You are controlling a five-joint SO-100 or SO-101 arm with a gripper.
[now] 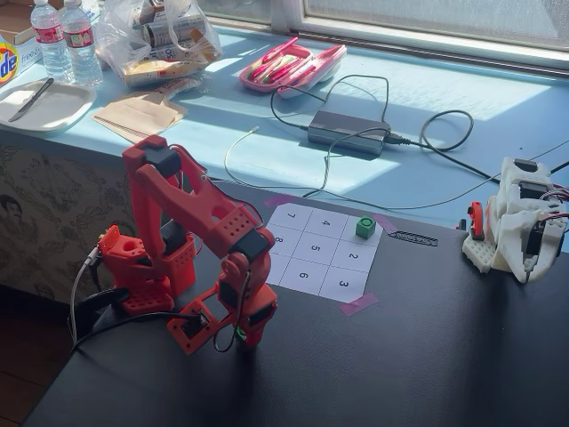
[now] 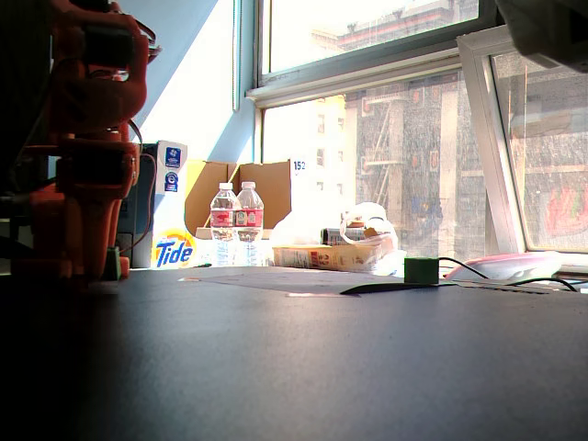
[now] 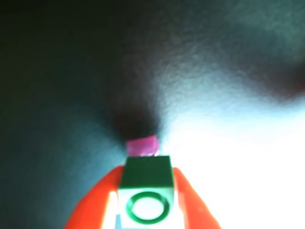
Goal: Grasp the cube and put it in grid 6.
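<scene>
The vivid-green cube (image 1: 365, 227) with dark edges sits on the far right corner cell of the numbered paper sheet, above cell 2. It also shows in the low fixed view (image 2: 421, 270). Grid 6 (image 1: 302, 276) is a bare cell in the sheet's near row, beside cell 3. The red arm is folded low, off the sheet to the left. Its gripper (image 1: 240, 342) points down at the black table. In the wrist view the gripper (image 3: 146, 171) is shut on a paler green cube (image 3: 145, 191) with a ring on its face.
A white arm (image 1: 520, 222) stands at the table's right edge. A power brick (image 1: 348, 132) and cables lie on the blue sill behind, with a pink case (image 1: 289, 64), bottles (image 1: 64, 40) and a plate (image 1: 40, 105). A small pink patch (image 3: 141, 144) shows beyond the held cube.
</scene>
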